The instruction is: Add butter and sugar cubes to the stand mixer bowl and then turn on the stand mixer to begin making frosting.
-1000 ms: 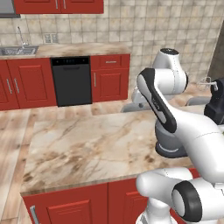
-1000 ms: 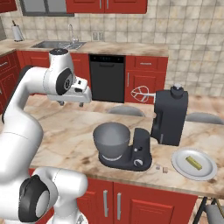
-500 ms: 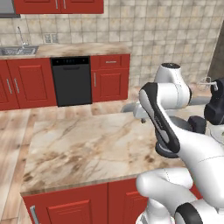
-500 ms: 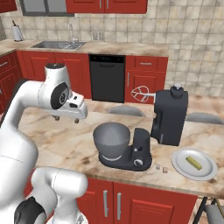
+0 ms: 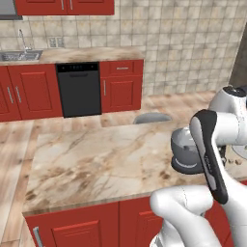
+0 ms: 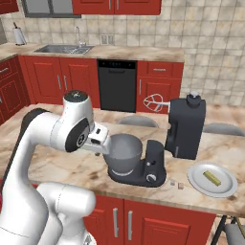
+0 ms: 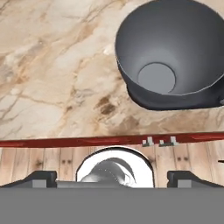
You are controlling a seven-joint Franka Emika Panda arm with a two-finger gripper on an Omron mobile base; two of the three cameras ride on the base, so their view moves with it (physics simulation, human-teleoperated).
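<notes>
Claw wide, beside bowl rim.

We see a marble tabletop over red cabinet doors. A white plate sits near its right end. Across the wooden floor, a black dishwasher stands between red cabinets, with a sink and tiled wall behind

grey stand mixer bowl, marbled beige counter
</notes>
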